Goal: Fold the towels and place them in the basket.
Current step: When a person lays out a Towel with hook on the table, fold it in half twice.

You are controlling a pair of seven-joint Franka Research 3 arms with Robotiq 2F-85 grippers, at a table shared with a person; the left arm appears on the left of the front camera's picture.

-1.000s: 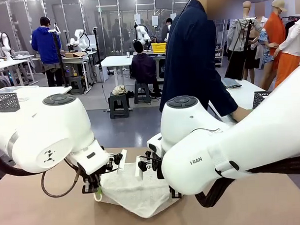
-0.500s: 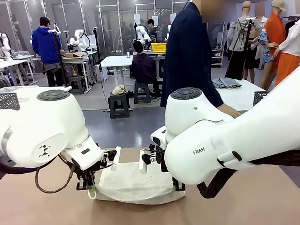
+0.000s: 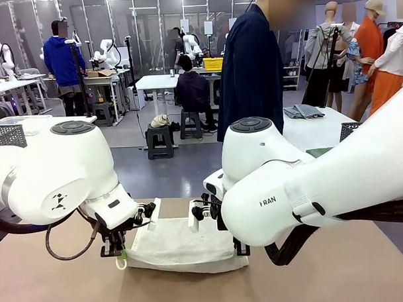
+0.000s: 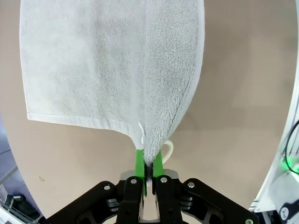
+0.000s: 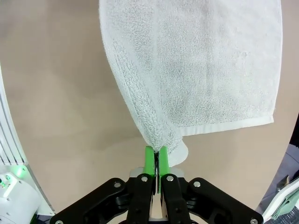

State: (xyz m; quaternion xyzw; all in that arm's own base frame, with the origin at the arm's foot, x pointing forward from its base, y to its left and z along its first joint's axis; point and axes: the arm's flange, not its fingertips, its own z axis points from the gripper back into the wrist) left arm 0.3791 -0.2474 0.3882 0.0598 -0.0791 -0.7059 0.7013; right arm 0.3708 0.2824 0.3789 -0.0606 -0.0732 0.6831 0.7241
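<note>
— How is the white towel [image 3: 181,243] lying?
— It is lying doubled over on the counter with its near edge held up, midway between the left and right edges and toward the far edge, its terry nap showing.
— And its near corners?
— The left fingers [image 4: 138,163] are pinching one, where a small loop [image 4: 167,151] is sticking out; the right fingers [image 5: 149,163] are pinching the other, both corners bunching up.

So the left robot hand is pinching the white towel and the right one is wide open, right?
No. The right gripper is shut on a corner of the white towel too; the right wrist view shows it. The left gripper is pinching it, yes.
</note>
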